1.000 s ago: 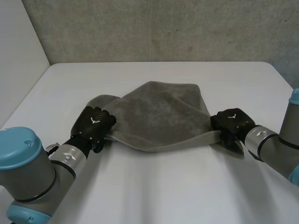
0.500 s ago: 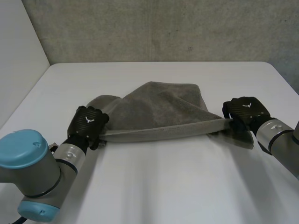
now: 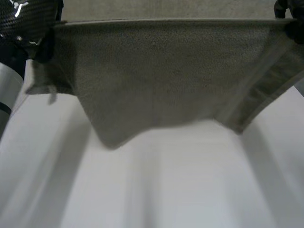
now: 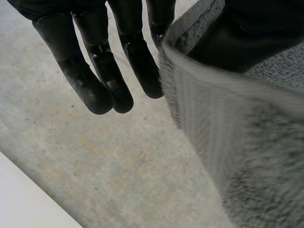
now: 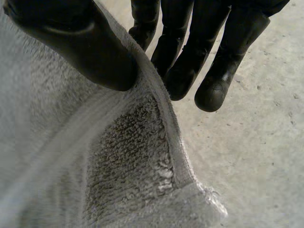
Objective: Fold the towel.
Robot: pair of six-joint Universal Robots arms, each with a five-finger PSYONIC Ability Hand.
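- Towel (image 3: pixel 161 80) is held up over the counter (image 3: pixel 166 190), top edge taut between both hands, the rest hanging.
- Left robot hand (image 3: pixel 23 21): thumb pinches one top corner against a finger, other fingers straight.
- Right robot hand (image 3: pixel 297 31): thumb pinches the other top corner against its fingers.

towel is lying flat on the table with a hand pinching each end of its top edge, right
Not flat. The head view shows the towel held up above the table, hanging from its taut top edge, which is stretched between the left hand and the right hand. The rest is right: each hand pinches one end of that edge.
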